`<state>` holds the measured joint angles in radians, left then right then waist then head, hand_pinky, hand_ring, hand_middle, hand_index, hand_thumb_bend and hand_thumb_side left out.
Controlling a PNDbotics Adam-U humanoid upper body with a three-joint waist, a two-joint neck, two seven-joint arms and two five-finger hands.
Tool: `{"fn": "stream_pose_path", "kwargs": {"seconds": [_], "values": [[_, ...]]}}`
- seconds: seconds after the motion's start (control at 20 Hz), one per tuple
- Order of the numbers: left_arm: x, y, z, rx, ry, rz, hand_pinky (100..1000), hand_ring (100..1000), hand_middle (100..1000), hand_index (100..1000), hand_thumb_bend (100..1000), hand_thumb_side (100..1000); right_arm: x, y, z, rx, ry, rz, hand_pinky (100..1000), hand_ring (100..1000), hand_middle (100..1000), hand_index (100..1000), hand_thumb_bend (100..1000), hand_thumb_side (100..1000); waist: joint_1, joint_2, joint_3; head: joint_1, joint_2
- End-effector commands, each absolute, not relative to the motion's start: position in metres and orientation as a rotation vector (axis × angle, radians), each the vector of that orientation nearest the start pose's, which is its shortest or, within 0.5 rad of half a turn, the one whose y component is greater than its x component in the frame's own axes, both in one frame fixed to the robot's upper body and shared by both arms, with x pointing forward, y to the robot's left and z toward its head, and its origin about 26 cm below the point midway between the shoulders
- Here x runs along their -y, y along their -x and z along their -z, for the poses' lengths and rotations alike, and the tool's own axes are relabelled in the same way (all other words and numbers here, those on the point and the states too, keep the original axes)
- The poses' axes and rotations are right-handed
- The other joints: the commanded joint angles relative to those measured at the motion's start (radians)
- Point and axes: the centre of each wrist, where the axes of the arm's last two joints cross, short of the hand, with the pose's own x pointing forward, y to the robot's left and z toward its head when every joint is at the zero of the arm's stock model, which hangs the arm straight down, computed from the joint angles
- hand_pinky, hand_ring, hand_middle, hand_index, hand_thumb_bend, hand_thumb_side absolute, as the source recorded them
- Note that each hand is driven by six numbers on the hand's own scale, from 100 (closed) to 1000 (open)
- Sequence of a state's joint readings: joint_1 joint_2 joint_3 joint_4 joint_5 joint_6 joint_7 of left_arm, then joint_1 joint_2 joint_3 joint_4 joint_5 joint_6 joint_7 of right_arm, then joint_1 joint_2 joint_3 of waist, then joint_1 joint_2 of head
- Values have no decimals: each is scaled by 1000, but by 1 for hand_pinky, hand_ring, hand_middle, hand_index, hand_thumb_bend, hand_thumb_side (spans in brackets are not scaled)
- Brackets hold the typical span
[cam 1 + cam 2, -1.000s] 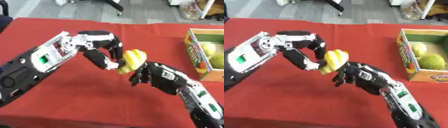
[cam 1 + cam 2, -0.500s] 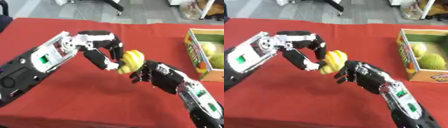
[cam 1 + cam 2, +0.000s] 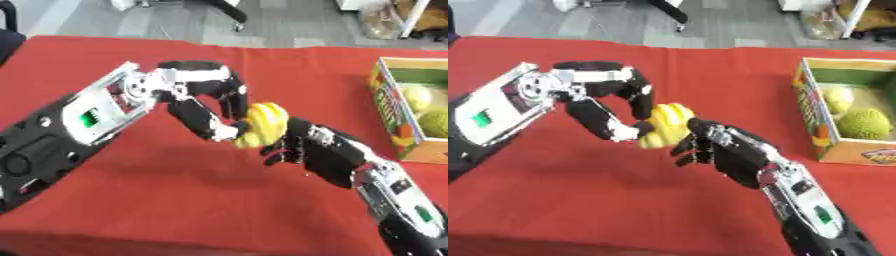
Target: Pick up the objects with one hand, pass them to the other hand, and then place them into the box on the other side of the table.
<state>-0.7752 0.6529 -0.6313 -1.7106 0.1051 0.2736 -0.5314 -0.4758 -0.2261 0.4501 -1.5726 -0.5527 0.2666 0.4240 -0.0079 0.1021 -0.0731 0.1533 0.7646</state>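
A yellow banana bunch (image 3: pixel 262 124) hangs above the middle of the red table (image 3: pixel 131 200). My left hand (image 3: pixel 213 102) is shut on it, fingers over its top and thumb under its left side. From the lower right my right hand (image 3: pixel 306 148) has come up against the bunch's right side, its fingers half curled just below and beside the fruit; whether they grip it I cannot tell. The box (image 3: pixel 824 140) stands at the right edge of the table, open on top.
Inside the box lie a pale yellow-green round fruit (image 3: pixel 839 99) and a bumpy green fruit (image 3: pixel 864 124). Beyond the table's far edge is grey floor with chair legs (image 3: pixel 229 10).
My right hand has shifted a little, still close beside the banana bunch. My left hand has kept its hold and barely shifted.
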Motion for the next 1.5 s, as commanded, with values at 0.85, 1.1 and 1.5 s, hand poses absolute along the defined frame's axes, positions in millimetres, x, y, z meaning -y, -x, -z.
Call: {"fn": "stream_pose_path", "kwargs": {"seconds": [0.85,1.1,1.5], "values": [[-162,-353,-230,1519,68,1623,663,645,550,521,111,100,130,-347,-124,1429,-911,-826,682,666,472,476,100,175,14,-25,-3,3,5],[-161,-352,-233,1524,66,1648,680,673,587,570,218,158,130,-347,-122,1419,-879,-787,669,635,433,358,100,100,14,-25,-4,3,5],[-171,-349,-243,1543,39,1665,698,697,616,613,493,426,137,-349,-118,1441,-809,-717,660,620,410,295,100,100,15,-26,-3,3,5]]}}
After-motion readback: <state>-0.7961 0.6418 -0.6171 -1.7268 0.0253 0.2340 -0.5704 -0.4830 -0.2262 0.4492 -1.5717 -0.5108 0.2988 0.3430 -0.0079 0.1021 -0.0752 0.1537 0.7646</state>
